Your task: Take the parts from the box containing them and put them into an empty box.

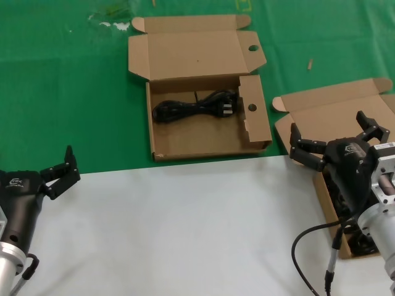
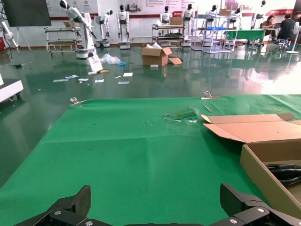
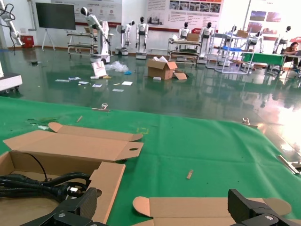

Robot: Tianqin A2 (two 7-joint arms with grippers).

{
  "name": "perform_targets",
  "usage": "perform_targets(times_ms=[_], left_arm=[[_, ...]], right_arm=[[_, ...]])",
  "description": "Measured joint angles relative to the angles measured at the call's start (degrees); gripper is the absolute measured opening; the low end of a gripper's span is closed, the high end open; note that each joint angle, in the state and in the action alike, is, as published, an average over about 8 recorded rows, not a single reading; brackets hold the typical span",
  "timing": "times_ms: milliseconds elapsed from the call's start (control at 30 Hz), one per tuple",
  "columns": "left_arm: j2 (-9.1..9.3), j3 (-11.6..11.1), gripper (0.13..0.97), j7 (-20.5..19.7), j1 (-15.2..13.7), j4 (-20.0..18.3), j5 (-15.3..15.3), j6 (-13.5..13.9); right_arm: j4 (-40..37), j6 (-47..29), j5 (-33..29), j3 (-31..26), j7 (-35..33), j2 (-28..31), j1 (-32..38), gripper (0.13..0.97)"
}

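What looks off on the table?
White-yellow scraps litter the green mat's far left, and a small stick-like bit lies right of the box with hole-punched flaps. Its right side flap leans inward. Nothing spilled.

Plain brown cardboard mailer box with hole-punched flaps [image 1: 203, 139]; glossy black bundled power cord [image 1: 196, 106] inside. Second plain brown cardboard mailer box [image 1: 321, 111], same tan, unprinted. Flat green table cloth [image 1: 62, 92] with pale whitish scuffs at its far edge. White unpatterned sheet [image 1: 173, 228] nearer the robot. Matte black left gripper [image 1: 60, 174]; matte black right gripper [image 1: 336, 139].
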Motion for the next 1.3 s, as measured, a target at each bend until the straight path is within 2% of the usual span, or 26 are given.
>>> perform_targets(times_ms=[1300], left_arm=[[0.0,0.0,0.966,0.0,0.0,0.0,0.0,0.0]], right_arm=[[0.0,0.0,0.0,0.0,0.0,0.0,0.0,0.966]])
